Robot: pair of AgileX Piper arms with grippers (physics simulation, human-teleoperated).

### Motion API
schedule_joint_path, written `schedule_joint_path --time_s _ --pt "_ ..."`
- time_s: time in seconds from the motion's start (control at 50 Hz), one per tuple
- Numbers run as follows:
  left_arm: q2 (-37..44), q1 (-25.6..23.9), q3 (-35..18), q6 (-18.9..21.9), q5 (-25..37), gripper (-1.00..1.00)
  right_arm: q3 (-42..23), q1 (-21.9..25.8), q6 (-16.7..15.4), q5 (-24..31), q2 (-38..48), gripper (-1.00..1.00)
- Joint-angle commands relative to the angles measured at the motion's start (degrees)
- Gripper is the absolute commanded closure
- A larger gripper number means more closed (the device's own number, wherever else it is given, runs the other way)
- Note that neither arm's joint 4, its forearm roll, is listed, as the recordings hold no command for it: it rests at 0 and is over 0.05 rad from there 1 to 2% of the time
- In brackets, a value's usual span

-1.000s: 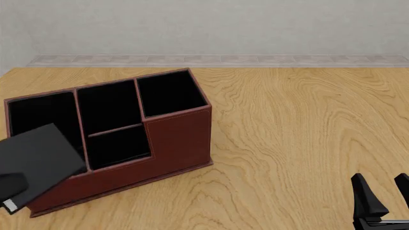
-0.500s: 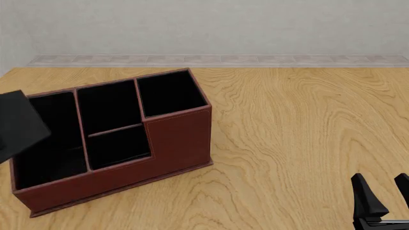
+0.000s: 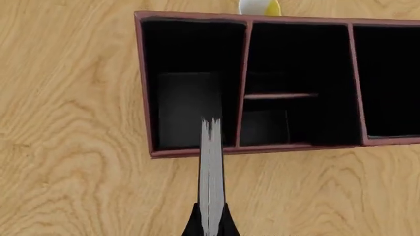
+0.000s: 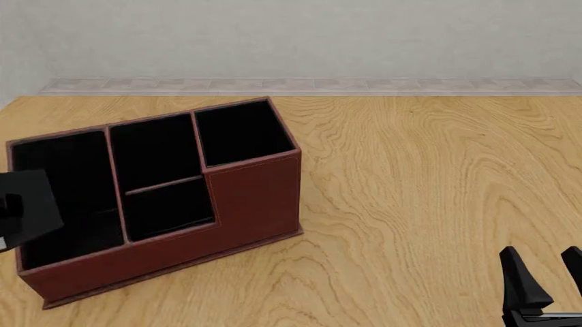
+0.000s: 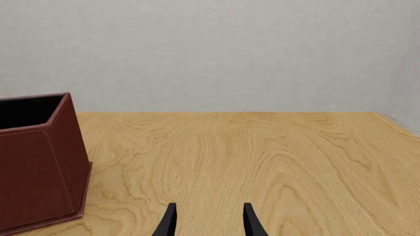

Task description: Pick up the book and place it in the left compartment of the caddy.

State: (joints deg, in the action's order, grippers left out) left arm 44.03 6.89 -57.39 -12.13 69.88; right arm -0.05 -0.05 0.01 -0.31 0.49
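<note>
Since the earlier frame, book (image 4: 27,204) has come lower at the front view's left edge and now overlaps the caddy's (image 4: 255,197) left compartment (image 4: 68,184) near its outer wall. Left tool (image 3: 210,223) grips the book edge-on (only the white page edge shows), pointing down over this compartment. Right tool (image 4: 546,283) rests low at the right over the bench (image 4: 427,191), its fingers (image 5: 251,221) upright with a narrow gap, holding nothing. I can read no writing anywhere.
</note>
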Motion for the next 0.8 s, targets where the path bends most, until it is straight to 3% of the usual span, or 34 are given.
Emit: schedule_joint_path --time_s 0.02,0.54,0.8 --pt "2.6 4.2 1.8 5.0 0.0 1.0 -0.1 0.0 0.0 0.2 -0.2 -1.0" --pt "5.7 0.9 -2.2 2.9 0.0 1.0 -0.1 0.0 0.0 0.2 -0.2 -1.0" --pt "8.1 2.2 -3.0 4.7 0.0 1.0 -0.1 0.0 0.0 0.2 -0.2 -1.0"
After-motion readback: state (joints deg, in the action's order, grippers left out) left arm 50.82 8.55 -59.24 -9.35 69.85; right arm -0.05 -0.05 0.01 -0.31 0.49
